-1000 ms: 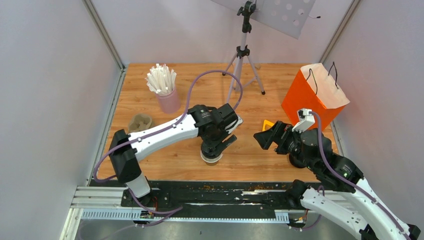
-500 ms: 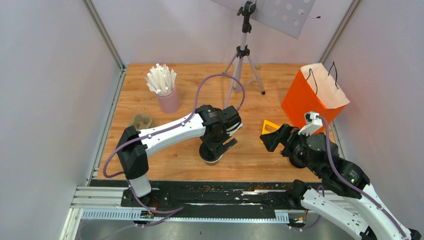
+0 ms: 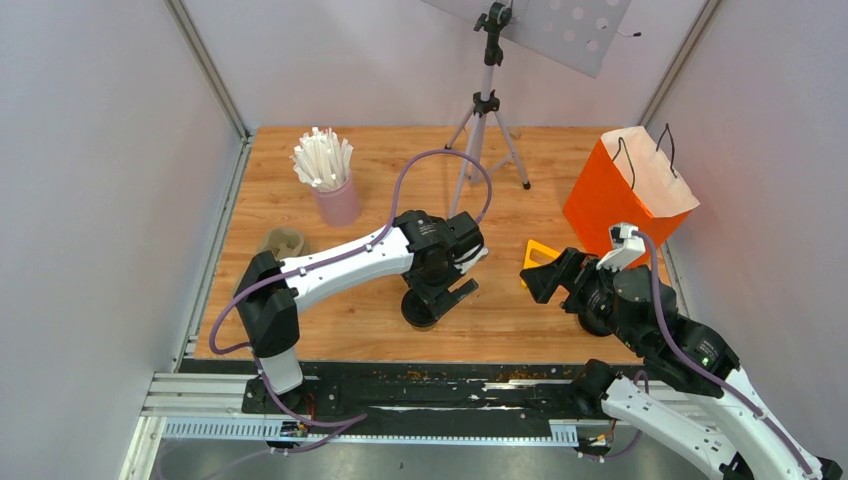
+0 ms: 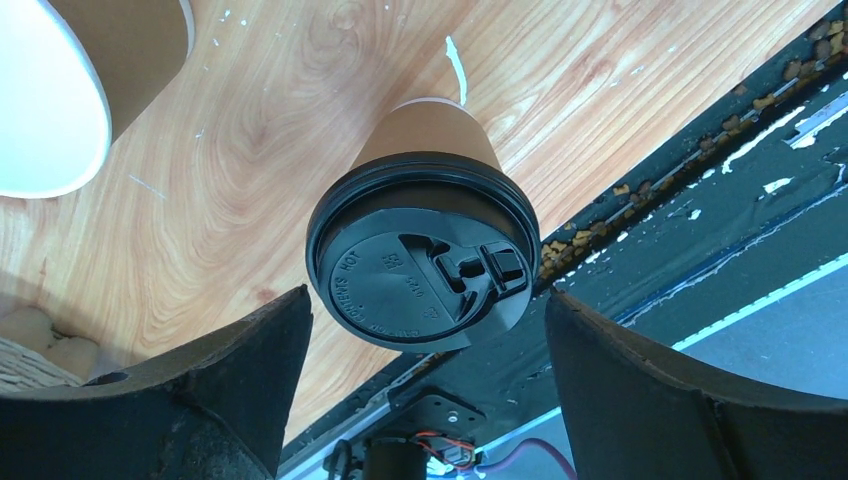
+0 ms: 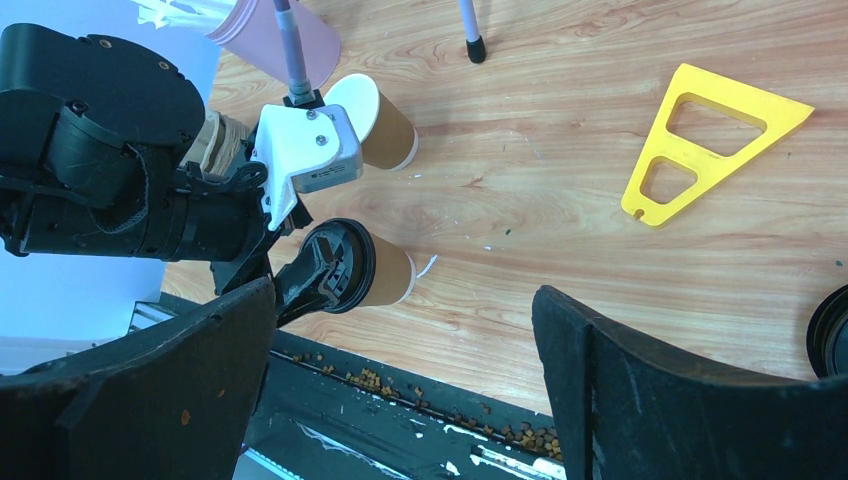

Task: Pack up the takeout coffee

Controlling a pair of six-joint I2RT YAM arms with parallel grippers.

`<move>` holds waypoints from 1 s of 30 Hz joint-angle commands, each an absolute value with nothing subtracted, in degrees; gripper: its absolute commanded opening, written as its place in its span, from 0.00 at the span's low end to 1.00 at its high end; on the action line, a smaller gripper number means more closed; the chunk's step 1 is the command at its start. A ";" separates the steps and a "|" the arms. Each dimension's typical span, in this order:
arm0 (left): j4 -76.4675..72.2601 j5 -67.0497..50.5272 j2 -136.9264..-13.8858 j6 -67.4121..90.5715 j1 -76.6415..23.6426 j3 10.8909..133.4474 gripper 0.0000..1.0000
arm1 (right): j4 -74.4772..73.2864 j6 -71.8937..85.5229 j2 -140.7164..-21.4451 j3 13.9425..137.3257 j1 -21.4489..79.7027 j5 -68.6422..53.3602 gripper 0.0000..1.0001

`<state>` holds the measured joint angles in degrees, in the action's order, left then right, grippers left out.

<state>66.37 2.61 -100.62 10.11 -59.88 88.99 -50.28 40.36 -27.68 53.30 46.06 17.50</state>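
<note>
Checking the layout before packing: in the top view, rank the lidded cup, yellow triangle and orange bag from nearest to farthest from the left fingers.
1. Lidded cup: directly below the open left fingers, near the table's front edge.
2. Yellow triangle: off to the right, mid-table.
3. Orange bag: far right, by the wall.

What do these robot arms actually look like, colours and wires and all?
Both the left arm and right arm have white shells between chunky black joints. A mauve cable loops along each. The left gripper and right gripper are matte black with two broad, blunt fingers.
</note>
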 commanded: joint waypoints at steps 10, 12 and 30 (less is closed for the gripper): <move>69.55 5.49 -99.22 10.60 -60.19 95.50 0.97 | -48.79 39.17 -27.03 54.12 46.23 16.11 1.00; 69.38 8.00 -97.27 10.99 -60.20 97.39 1.00 | -48.00 39.44 -27.55 53.78 46.23 13.78 0.99; 40.99 2.57 -56.30 26.69 -41.99 62.06 0.86 | -27.79 39.07 -46.56 47.91 46.23 -8.45 0.71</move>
<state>52.64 11.03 -64.60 21.54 -43.77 70.22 -35.64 41.12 -41.06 47.18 46.06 -3.99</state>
